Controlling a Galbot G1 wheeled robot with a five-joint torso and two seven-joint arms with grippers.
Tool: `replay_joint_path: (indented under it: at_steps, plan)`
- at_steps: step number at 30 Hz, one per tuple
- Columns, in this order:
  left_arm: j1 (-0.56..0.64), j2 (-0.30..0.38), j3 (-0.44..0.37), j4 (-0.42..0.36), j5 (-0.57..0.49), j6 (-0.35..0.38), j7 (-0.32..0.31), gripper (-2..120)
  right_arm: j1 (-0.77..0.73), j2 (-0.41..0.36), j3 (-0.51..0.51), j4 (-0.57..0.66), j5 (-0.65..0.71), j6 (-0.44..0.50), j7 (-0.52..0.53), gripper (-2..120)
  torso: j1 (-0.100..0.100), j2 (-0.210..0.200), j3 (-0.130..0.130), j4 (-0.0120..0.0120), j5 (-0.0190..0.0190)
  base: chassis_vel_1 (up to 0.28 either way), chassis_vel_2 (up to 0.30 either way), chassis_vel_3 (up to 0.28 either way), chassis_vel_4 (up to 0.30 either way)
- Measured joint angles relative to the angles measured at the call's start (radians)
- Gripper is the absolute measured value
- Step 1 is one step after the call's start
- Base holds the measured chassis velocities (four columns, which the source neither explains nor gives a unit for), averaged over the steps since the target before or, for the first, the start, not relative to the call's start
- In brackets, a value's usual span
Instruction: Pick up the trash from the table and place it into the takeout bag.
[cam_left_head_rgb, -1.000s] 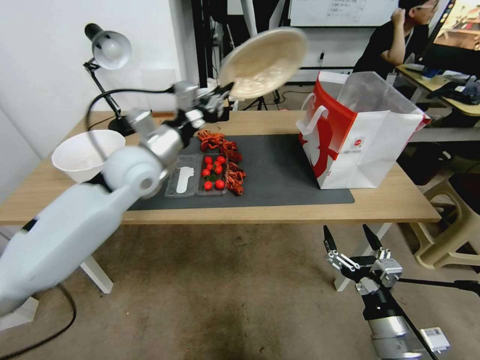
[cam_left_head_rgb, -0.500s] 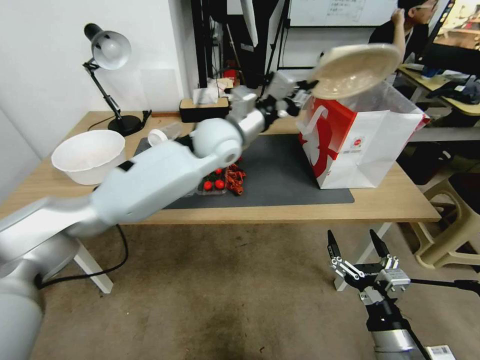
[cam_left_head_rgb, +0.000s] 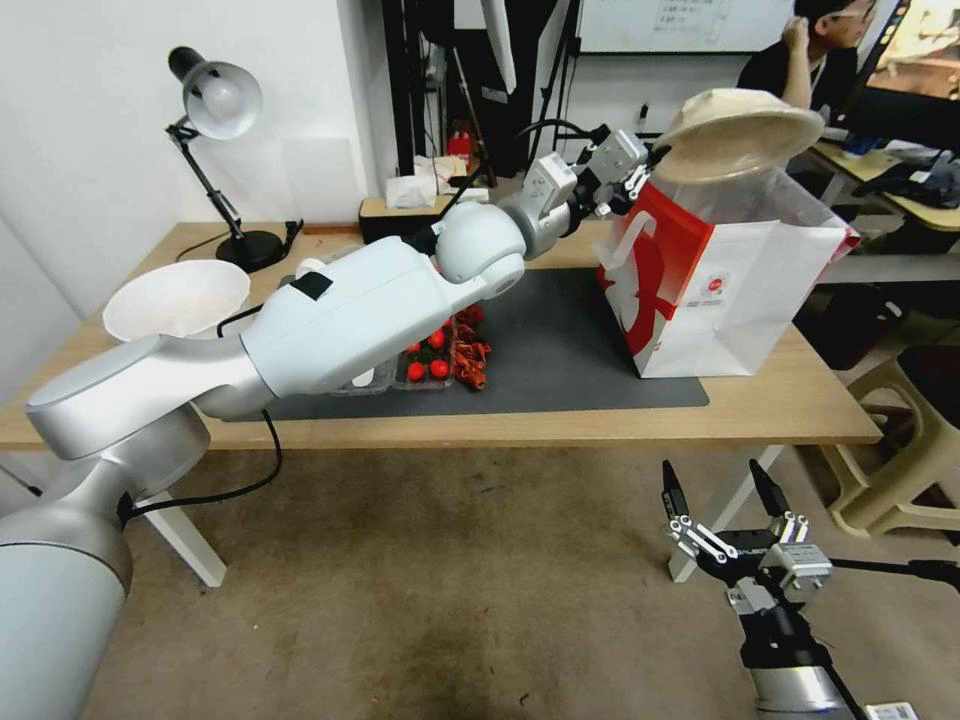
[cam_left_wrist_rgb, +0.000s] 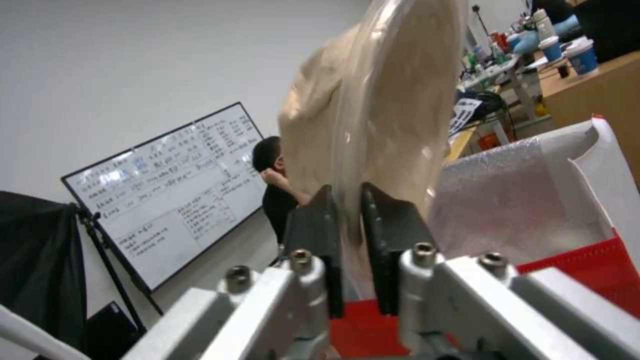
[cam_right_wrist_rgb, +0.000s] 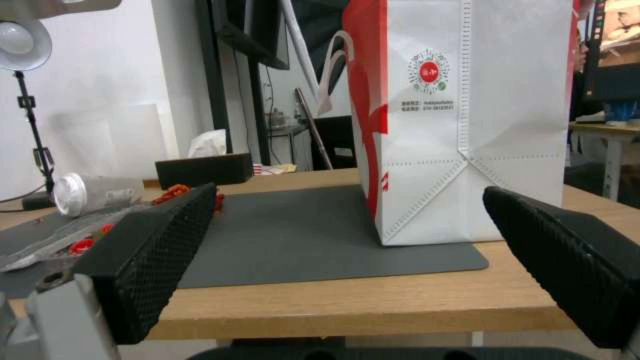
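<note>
From my head camera, my left arm hides most of the clear tray of tomatoes (cam_left_head_rgb: 432, 362) and part of the dark grey mat (cam_left_head_rgb: 560, 345). The takeout bag (cam_left_head_rgb: 715, 290) hides its own contents. In the left wrist view, the tan round bowl (cam_left_wrist_rgb: 380, 115) is blurred and cut off by the frame's edge.

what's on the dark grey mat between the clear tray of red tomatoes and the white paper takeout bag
In the head view, red-orange scraps and bare dark grey mat lie between the clear tray of red tomatoes and the white and red paper takeout bag.
</note>
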Motion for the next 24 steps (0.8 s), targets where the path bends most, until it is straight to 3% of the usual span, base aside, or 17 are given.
replay_joint_path:
  at_steps: [14,18,21,22,24]
  plan:
    - [0.041,0.025,-0.038,-0.044,-0.031,0.006,-0.041,61,0.015,-0.006,-0.014,-0.014,0.003,-0.003,0.0,100,0.0,0.0,0.0,-0.0002,0.0,0.0,0.0,0.0,0.0]
    - [0.11,0.071,-0.081,-0.093,-0.039,0.008,-0.051,81,0.016,0.001,-0.023,-0.014,0.001,-0.004,0.0,100,0.0,0.0,0.0,0.0,-0.0001,0.0,0.0,0.0,0.0]
    - [0.14,0.093,-0.105,-0.119,-0.039,0.009,-0.059,86,0.016,0.002,-0.024,-0.014,0.0,-0.004,0.0,100,0.0,0.0,0.0,-0.0003,-0.0003,0.0,0.0,0.0,0.0]
    - [0.198,0.142,-0.149,-0.168,-0.039,0.026,-0.07,95,0.016,0.002,-0.025,-0.014,-0.001,-0.004,0.0,100,0.0,0.0,0.0,-0.0002,-0.0002,0.0,0.0,0.0,0.0]
    - [0.228,0.166,-0.171,-0.193,-0.036,0.033,-0.073,97,0.016,0.002,-0.025,-0.013,-0.001,-0.004,0.0,100,0.0,0.0,0.0,0.0002,-0.0004,0.0,0.0,0.0,0.0]
